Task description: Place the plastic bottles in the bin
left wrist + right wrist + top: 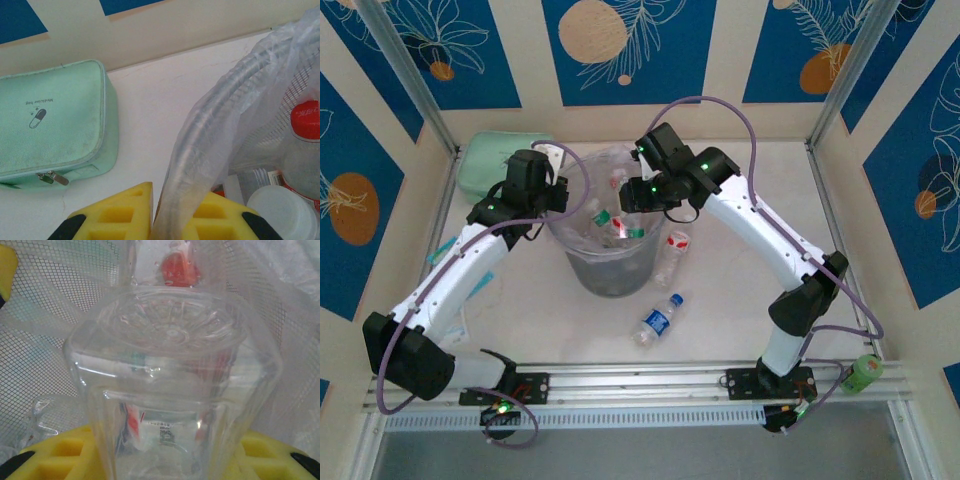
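Observation:
The bin (610, 272) is a round grey bucket lined with a clear bag, standing mid-table with several plastic bottles (616, 226) inside. My left gripper (563, 203) is shut on the bin's left rim; its yellow fingers (120, 215) pinch the bagged rim (200, 140). A red-capped bottle (306, 125) lies inside the bin. My right gripper (626, 198) hangs over the bin's mouth, shut on a clear plastic bottle (170, 385) whose base faces the camera. Two bottles lie on the table: a red-labelled one (672, 254) and a blue-labelled one (658, 320).
A mint-green zip pouch (492, 160) (50, 125) lies at the back left, close behind the left gripper. A green object (865, 373) rests by the front rail at the right. Walls enclose the table on three sides.

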### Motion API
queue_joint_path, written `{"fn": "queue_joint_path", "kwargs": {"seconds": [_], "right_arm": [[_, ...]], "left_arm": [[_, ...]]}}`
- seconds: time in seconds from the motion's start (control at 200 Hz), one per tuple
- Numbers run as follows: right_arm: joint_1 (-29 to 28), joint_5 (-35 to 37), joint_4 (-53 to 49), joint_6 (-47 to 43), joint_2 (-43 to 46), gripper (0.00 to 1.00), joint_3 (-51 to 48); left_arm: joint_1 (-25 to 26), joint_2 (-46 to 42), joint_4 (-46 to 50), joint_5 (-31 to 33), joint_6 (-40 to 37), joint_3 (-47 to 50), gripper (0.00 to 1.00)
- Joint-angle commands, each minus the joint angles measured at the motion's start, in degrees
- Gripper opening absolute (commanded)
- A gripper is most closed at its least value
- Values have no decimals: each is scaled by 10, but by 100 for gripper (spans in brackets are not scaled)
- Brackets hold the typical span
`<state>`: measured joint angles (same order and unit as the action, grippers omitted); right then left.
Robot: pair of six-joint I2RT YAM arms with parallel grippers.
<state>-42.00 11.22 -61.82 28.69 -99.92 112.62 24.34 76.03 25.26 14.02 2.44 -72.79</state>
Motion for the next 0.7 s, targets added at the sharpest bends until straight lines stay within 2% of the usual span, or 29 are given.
{"fn": "queue_joint_path", "kwargs": {"seconds": [0.0, 0.035, 0.105, 0.17, 0.185, 0.225, 0.255, 0.46, 0.695], "right_arm": [[-1, 12, -73, -9, -24, 16, 22], [-2, 22, -80, -16, -19, 25, 37], [-2, 45, -82, -32, -6, 53, 57], [0, 54, -78, -49, 4, 65, 72], [1, 55, -78, -51, 6, 71, 75], [3, 56, -76, -59, 8, 74, 85], [5, 56, -75, -64, 8, 82, 92], [20, 57, -78, -90, -23, 82, 169], [44, 17, -65, -106, -71, 58, 207]], "left_arm": [[15, 16, 48, -6, -7, 24, 0], [15, 16, 48, -6, -7, 25, 0], [15, 16, 48, -7, -7, 24, 0], [15, 17, 48, -7, -7, 24, 0], [15, 16, 48, -7, -7, 24, 0], [15, 17, 48, -7, -7, 25, 0], [15, 17, 47, -7, -6, 24, 0], [15, 19, 48, -7, -6, 24, 0], [15, 16, 48, -4, -8, 24, 0]]}}
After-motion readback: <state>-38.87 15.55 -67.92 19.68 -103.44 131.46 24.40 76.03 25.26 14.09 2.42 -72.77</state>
